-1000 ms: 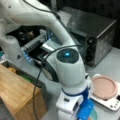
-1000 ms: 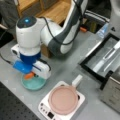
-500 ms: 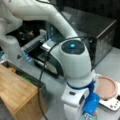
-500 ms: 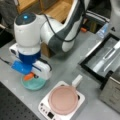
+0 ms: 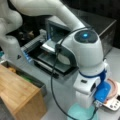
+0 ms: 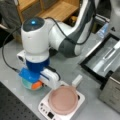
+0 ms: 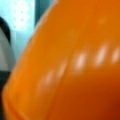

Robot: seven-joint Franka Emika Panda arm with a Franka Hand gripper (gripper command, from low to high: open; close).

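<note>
The gripper (image 6: 33, 83) is lowered over a pale teal plate (image 6: 26, 83) near a front view's left, and its fingertips are hidden behind the blue wrist mount and the white hand, but the fingers are clenched on an object. An orange object (image 6: 37, 85) is seen at the foot of the gripper, resting on or just above the plate, and the wrist view is filled almost wholly by the same orange object (image 7: 75, 70), with a strip of the teal plate (image 7: 22, 17) at the upper left. The orange object is actually grasped. In a front view the plate (image 5: 80, 113) is seen at the bottom edge, directly beneath the arm's white hand, the gripper itself being hidden there. Just beside the plate, toward a front view's right, a white portable cooktop is placed, and a pink round dish (image 6: 63, 99) is carried on it; the same cooktop (image 5: 113, 105) and dish (image 5: 113, 88) are partly covered by the arm in a front view. An oven's open glass door with a black frame is set well apart at a front view's right. A wooden box (image 5: 18, 91) is seen at a front view's lower left.
</note>
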